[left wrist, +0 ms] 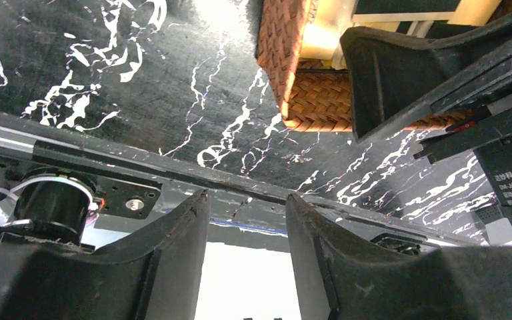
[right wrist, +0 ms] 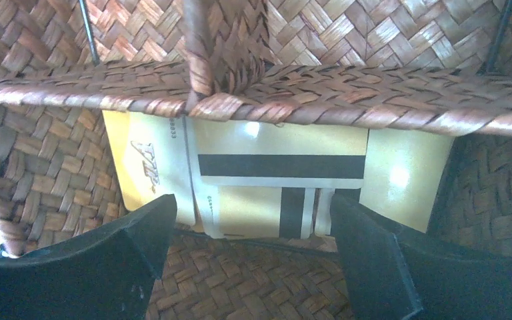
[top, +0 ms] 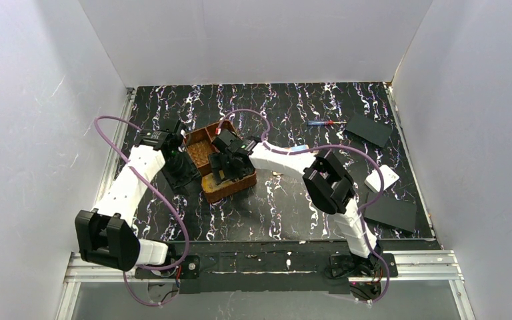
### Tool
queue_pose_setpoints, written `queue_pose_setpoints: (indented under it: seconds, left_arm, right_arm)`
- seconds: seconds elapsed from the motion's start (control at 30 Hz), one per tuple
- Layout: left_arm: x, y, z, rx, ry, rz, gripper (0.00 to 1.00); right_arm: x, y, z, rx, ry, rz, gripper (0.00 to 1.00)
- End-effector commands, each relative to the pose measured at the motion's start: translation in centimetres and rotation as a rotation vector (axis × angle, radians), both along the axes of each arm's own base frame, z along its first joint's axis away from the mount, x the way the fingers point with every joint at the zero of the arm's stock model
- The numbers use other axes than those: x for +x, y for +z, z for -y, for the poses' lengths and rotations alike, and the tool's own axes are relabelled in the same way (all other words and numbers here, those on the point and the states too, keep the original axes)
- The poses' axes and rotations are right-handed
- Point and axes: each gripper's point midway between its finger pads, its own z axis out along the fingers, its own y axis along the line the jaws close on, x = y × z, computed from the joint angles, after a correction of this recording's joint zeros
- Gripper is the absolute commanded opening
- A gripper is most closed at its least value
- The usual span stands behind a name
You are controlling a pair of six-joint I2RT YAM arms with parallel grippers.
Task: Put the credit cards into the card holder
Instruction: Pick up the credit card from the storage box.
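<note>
In the tray's (top: 203, 148) 5 o'clock compartment, under the right gripper (right wrist: 253, 220), the cards (right wrist: 280, 143) lie flat in an overlapping heap. I count at least four, perhaps five, since the overlaps blur the edges. All look gold. In the right wrist view, one shows a black stripe running 9 to 3, its long axis the same way. Two lower ones have stripes running 12 to 6. A logo card sits at 9 o'clock and a plain one at 3. The woven rim hides their 12 o'clock edges.

The right jaws gape wide above the heap, holding nothing. The left gripper (left wrist: 247, 207) hangs at the tray's 9 o'clock, jaws partly apart. A pale patch (left wrist: 247, 280) shows between them; I cannot tell whether it is gripped.
</note>
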Motion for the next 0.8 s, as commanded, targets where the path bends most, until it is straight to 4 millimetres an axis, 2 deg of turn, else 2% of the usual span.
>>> queue_pose_setpoints:
  seconds: [0.0,0.07,0.13,0.23,0.37,0.6,0.77]
  left_arm:
    - [0.4,-0.4,0.8,-0.051,-0.058,0.005,0.44]
    - [0.7,-0.6,0.9,-0.061,-0.072,0.006,0.44]
    - [1.1,-0.7,0.9,-0.061,-0.082,0.01,0.44]
    - [1.3,-1.1,0.7,-0.06,-0.085,-0.001,0.44]
    - [1.3,-1.4,0.7,-0.077,-0.052,-0.044,0.41]
    - [1.4,-2.7,1.2,-0.101,-0.005,-0.113,0.39]
    - [0.9,-3.9,1.3,-0.096,0.017,-0.156,0.33]
  right_arm:
    - [1.5,5.2,-1.5,0.113,0.109,0.027,0.96]
    - [1.0,6.5,-2.3,0.171,0.144,-0.002,0.95]
    - [0.3,7.2,-3.3,0.234,0.181,-0.029,0.85]
    - [-0.8,7.0,-4.8,0.341,0.194,-0.085,0.75]
    - [-1.4,6.2,-5.8,0.419,0.18,-0.135,0.55]
    - [-0.2,4.8,-5.0,0.428,0.158,-0.139,0.56]
    - [-0.2,3.3,-4.4,0.416,0.15,-0.163,0.53]
